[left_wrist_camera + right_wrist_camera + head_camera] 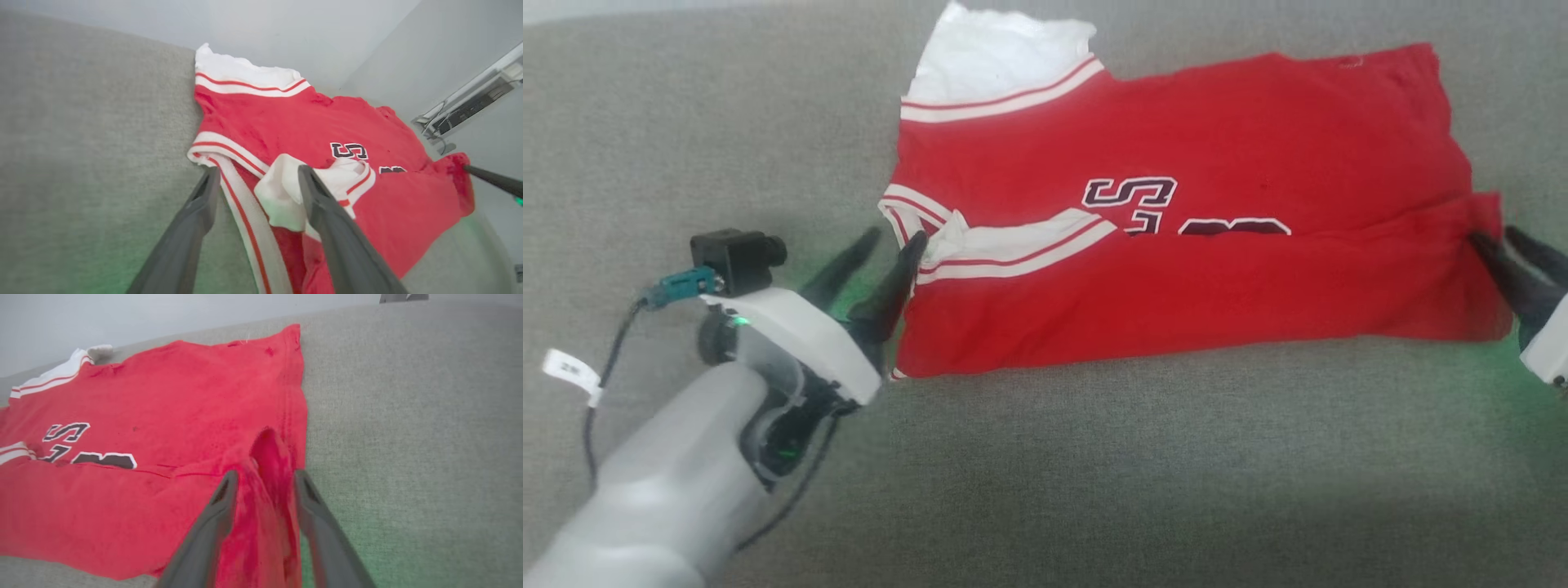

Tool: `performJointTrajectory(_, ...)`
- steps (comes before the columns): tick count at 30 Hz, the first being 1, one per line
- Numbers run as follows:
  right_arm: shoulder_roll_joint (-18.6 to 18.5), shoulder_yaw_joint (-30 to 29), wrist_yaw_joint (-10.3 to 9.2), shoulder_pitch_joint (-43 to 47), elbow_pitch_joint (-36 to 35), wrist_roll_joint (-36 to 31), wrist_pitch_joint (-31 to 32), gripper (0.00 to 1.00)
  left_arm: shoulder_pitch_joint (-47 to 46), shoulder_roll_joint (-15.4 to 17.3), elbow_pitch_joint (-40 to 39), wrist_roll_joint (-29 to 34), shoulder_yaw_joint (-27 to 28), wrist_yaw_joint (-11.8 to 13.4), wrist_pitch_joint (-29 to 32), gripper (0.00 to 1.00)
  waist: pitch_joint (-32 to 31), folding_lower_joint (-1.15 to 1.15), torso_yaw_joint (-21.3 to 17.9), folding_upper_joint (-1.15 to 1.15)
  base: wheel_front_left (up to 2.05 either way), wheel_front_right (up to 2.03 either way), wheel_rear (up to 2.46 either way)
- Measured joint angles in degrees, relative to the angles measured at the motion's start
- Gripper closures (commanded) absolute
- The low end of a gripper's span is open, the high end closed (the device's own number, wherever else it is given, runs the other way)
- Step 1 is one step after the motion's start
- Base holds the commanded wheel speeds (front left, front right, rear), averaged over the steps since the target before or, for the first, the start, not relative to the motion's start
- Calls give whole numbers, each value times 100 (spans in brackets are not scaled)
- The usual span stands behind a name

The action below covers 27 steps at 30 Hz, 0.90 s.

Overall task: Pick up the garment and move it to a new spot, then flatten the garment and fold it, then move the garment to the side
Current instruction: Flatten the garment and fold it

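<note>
The garment (pixel 1176 302), a red jersey with white sleeves and striped trim, lies folded lengthwise on a grey cloth surface (pixel 1094 474), its near half laid over the dark letters. My left gripper (pixel 898 237) is open at its left end, by the neck trim. In the left wrist view the garment's (pixel 306 122) striped edge and a white sleeve lie between the wide-apart fingers of the left gripper (pixel 259 169). My right gripper (pixel 1494 234) is at the right end. Its fingers (pixel 266 473) stand parted around a raised ridge of the garment's (pixel 163 396) red hem.
The grey cloth surface extends well past the garment on every side but the far one. Beyond its far edge is a pale wall (pixel 286 28), with a shelf of dark equipment (pixel 470 106) to the right. A black cable and white tag (pixel 572 371) hang off my left wrist.
</note>
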Motion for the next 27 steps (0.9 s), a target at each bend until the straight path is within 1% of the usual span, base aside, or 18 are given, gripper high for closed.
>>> performJointTrajectory(3, -41, -111, -1, 92, -75, -3, -88, 0, -152, 289, 101, 397, -141, 34, 10, 0, -180, 0, 16, 0, 0, 0, 0)
performJointTrajectory(5, -94, -182, 0, 136, -124, -4, -113, 0, -221, 531, 64, 576, -292, 165, 258, 0, -307, 0, 26, 0, 0, 0, 0)
performJointTrajectory(7, -135, -277, 0, 199, -180, -3, -131, 0, -283, 695, -183, 606, -312, 311, 600, 0, -430, 0, 41, 0, 0, 0, 0)
performJointTrajectory(9, -172, -369, 0, 283, -240, -5, -134, 0, -399, 865, -517, 577, -477, 472, 1225, 0, -543, 0, 62, 0, 0, 0, 0)
performJointTrajectory(11, -191, -472, 0, 359, -309, -11, -137, 0, -419, 1050, -871, 570, -732, 641, 2005, 0, -633, 0, 86, 0, 0, 0, 0)
performJointTrajectory(14, -175, -589, -1, 406, -398, -69, -115, 0, -431, 1269, -1415, 288, -965, 993, 3165, 0, -696, 0, 107, 0, 0, 0, 0)
performJointTrajectory(15, -157, -619, 0, 430, -437, -86, -89, 0, -435, 1323, -1593, 215, -1040, 1128, 3496, 0, -692, 0, 99, 0, 0, 0, 0)
performJointTrajectory(17, -99, -667, 0, 464, -533, -171, -27, 0, -461, 1415, -1934, 127, -1172, 1282, 3963, 0, -663, 0, 68, 0, 0, 0, 0)
performJointTrajectory(19, -45, -719, 0, 463, -638, -237, 22, 0, -487, 1419, -2115, 2, -1156, 1462, 4166, 0, -609, 0, 25, 0, 0, 0, 0)
performJointTrajectory(21, -22, -778, 0, 463, -740, -294, 36, 0, -530, 1397, -2163, -37, -1135, 1550, 4228, 0, -536, 0, -25, 0, 0, 0, 0)
performJointTrajectory(24, 32, -848, 0, 463, -887, -365, 135, 0, -544, 1341, -1995, 5, -1202, 1597, 4302, 0, -410, 0, -122, 0, 0, 0, 0)
performJointTrajectory(26, 88, -911, 0, 463, -987, -435, 202, 0, -558, 1230, -1686, 22, -1212, 1621, 4272, 0, -287, 0, -238, 0, 0, 0, 0)
performJointTrajectory(27, 94, -931, 0, 464, -1013, -469, 219, 0, -558, 1188, -1608, -25, -1209, 1604, 4279, 7, -251, 0, -274, 0, 0, 0, 0)
